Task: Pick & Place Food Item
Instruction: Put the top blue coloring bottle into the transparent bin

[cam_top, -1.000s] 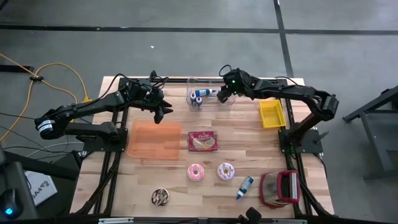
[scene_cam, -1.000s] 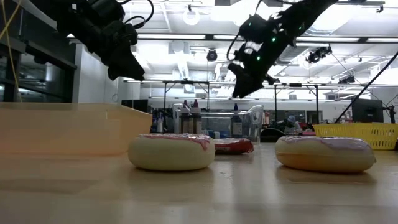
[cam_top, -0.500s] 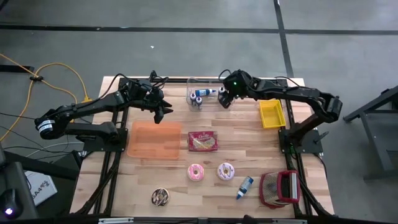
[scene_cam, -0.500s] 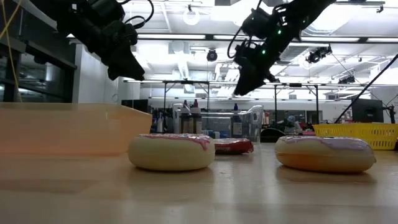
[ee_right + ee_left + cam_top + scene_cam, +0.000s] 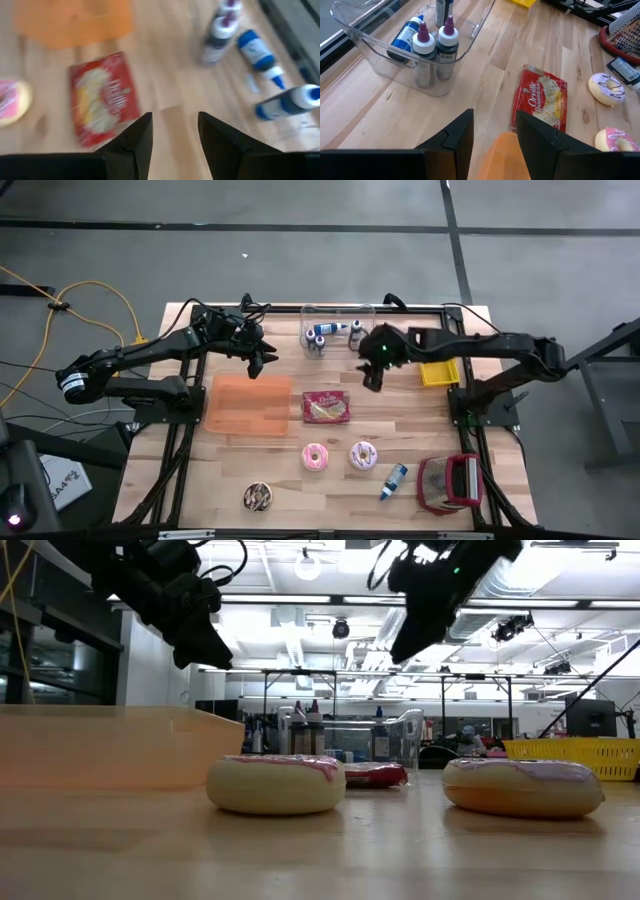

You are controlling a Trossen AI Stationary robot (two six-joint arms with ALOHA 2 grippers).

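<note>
Pale wooden slats make up the table (image 5: 400, 405), set on a grey concrete floor. Nothing looks placed yet: the flat orange plastic tray (image 5: 247, 405) lies bare, and every food item is loose on the wood. The red popcorn packet (image 5: 327, 407) sits just beside the tray; one pink-iced and one lilac-iced doughnut lie nearer the front edge, a chocolate-iced doughnut (image 5: 258, 497) nearer still.

The right hand (image 5: 372, 376) hangs above the table between the clear plastic bin of bottles (image 5: 337, 330) and the packet, fingers spread with only air between them. The left hand (image 5: 262, 363) waits over the tray's far edge, likewise parted and empty. So the pick itself, and the placing, seem to remain.

Readable writing: "Orville" on the packet in the left wrist view, the line beneath it unclear.
</note>
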